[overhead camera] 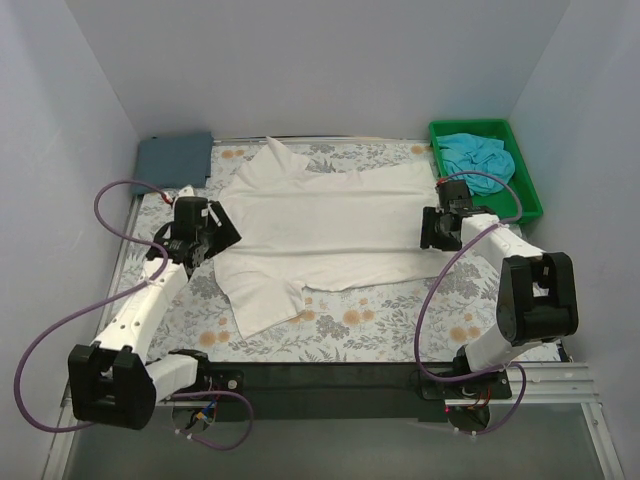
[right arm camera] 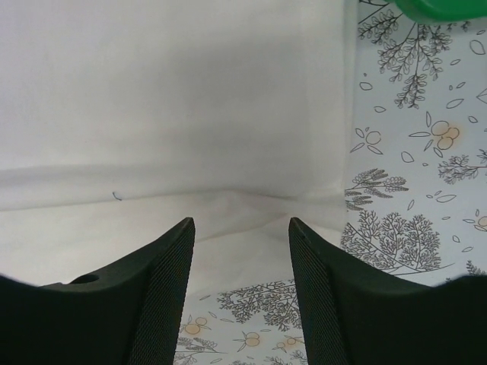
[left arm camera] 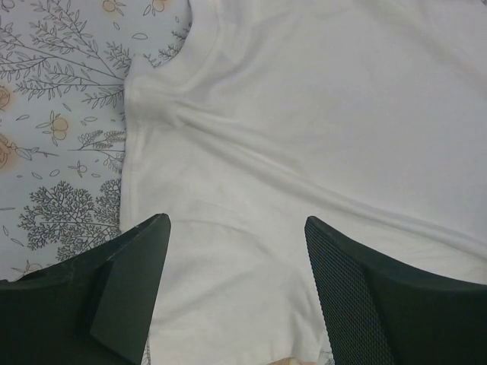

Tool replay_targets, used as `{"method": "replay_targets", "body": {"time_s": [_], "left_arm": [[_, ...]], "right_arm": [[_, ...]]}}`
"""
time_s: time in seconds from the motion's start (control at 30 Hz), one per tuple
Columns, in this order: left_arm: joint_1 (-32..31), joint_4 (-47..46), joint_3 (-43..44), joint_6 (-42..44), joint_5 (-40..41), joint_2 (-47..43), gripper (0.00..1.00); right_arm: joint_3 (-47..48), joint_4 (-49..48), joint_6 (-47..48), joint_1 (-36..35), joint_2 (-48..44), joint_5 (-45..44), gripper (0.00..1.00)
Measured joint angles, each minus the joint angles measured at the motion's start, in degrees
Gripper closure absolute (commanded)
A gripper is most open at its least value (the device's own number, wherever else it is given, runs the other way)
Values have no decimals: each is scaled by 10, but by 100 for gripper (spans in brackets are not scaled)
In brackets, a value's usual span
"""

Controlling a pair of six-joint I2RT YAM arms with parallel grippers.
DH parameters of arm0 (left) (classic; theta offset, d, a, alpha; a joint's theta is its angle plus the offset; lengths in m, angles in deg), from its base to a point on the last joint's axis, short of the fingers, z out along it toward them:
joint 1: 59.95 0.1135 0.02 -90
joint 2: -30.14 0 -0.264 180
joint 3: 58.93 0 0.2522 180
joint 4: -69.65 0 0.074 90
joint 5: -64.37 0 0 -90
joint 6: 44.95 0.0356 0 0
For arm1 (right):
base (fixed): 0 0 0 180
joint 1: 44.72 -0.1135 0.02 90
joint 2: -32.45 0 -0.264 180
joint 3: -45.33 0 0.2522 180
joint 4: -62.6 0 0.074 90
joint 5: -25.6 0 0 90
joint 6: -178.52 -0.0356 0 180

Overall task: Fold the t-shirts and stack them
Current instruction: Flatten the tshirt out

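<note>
While the cream-white shirt (overhead camera: 330, 225) lay spread across the floral-covered bench (overhead camera: 380, 322), the left claw (overhead camera: 203, 234) hung near its neckline and the right claw (overhead camera: 437, 228) over its opposite edge, both with jaws apart, holding nothing. The turquoise shirt (overhead camera: 478, 155) lay crumpled in the green bin (overhead camera: 531, 190).

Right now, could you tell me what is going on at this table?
A cream-white cloth t-shirt lies spread on the floral-patterned table cover, not yet folded. The left end effector hovers open at its collar end, the right end effector open at its hem; neither holds cloth. A slate blue-grey t-shirt lies far left, and a crumpled turquoise t-shirt sits in the green plastic bin.
</note>
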Motion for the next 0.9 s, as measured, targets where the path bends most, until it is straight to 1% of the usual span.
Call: {"method": "replay_targets", "body": {"time_s": [0.1,0.27,0.37,0.4,0.43,0.47,0.5,0.53,0.6,0.63,0.67,0.7,0.73,0.83,0.9], "left_arm": [[0,5,-37,-1,-2,-37,33],[0,10,-81,-1,-7,-43,33],[0,10,-98,-1,-8,-51,34],[0,10,-100,-1,-8,-53,34],[0,8,-102,0,-8,-55,34],[0,7,-103,0,-8,-56,34],[0,6,-104,0,-8,-57,34],[0,6,-105,0,-8,-57,34],[0,5,-105,1,-9,-58,34],[0,4,-105,2,-10,-59,34],[0,4,-105,2,-10,-59,34],[0,4,-105,3,-11,-60,34],[0,4,-105,4,-11,-60,34],[0,4,-105,5,-12,-60,34],[0,4,-105,5,-12,-60,34]], "right_arm": [[0,2,0,0,4,-22,50],[0,8,0,0,32,-45,52],[0,13,0,0,40,-55,58],[0,14,0,0,41,-58,59],[0,14,0,0,41,-62,64],[0,14,2,0,41,-65,65],[0,14,1,0,41,-68,69],[0,16,1,0,41,-71,70],[0,20,0,0,41,-76,76],[0,23,-1,0,40,-78,76],[0,27,-3,0,39,-79,83],[-2,29,-3,0,35,-80,87],[-5,30,-4,0,29,-80,93],[-17,42,-12,0,3,-81,99],[-25,52,-15,0,-19,-82,99]]}}
